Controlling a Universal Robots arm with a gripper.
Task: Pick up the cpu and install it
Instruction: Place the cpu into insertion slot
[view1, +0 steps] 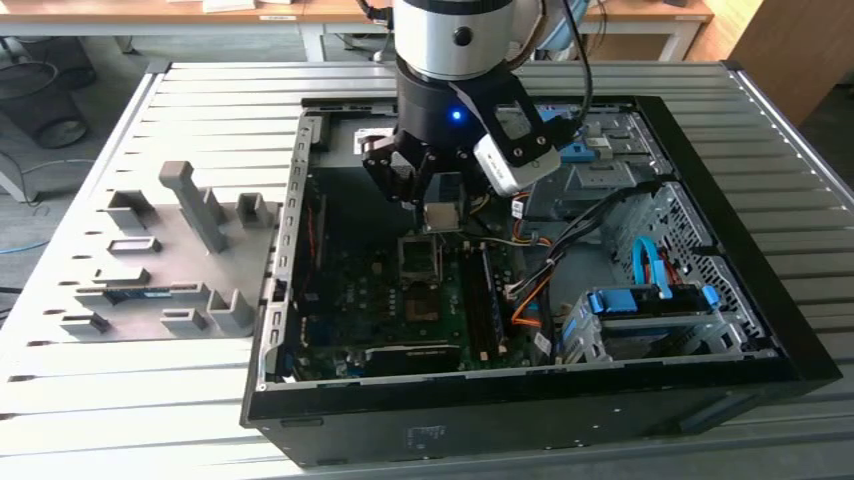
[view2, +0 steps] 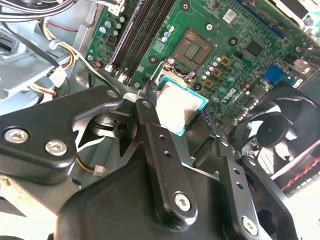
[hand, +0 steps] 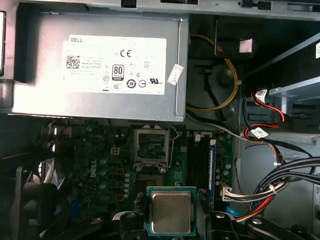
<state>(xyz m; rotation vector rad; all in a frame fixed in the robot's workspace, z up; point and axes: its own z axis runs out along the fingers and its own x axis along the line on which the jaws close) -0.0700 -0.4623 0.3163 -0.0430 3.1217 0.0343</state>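
Inside the open computer case (view1: 534, 405), above the green motherboard (hand: 100, 165), the gripper (hand: 171, 226) is pinching the cpu (hand: 171, 212). In both wrist views we see a black finger (view2: 149, 95) on each of two opposite edges of the chip, which is held flat, silver side facing the first wrist camera.

The cpu is a small square. We note a dull silver metal top with rounded corners, framed by a thin teal-green border. In the second wrist view the cpu (view2: 181, 107) top glares pale, almost white, and the teal edge shows at the corners. In the exterior view it is a small grey patch (view1: 441, 215) under the gripper (view1: 430, 205).

The chip is off the board, not seated. The empty socket (hand: 151, 149) with its metal frame lies near it on the motherboard, apart from the chip. The memory slots (hand: 200, 160) run beside the socket.

The grey power-supply box (hand: 100, 102) sits past the socket. A black fan (view2: 280, 132) is near the gripper. Grey fixture blocks (view1: 187, 250) stand on the slatted table (view1: 200, 90), outside the case on the exterior view's left.
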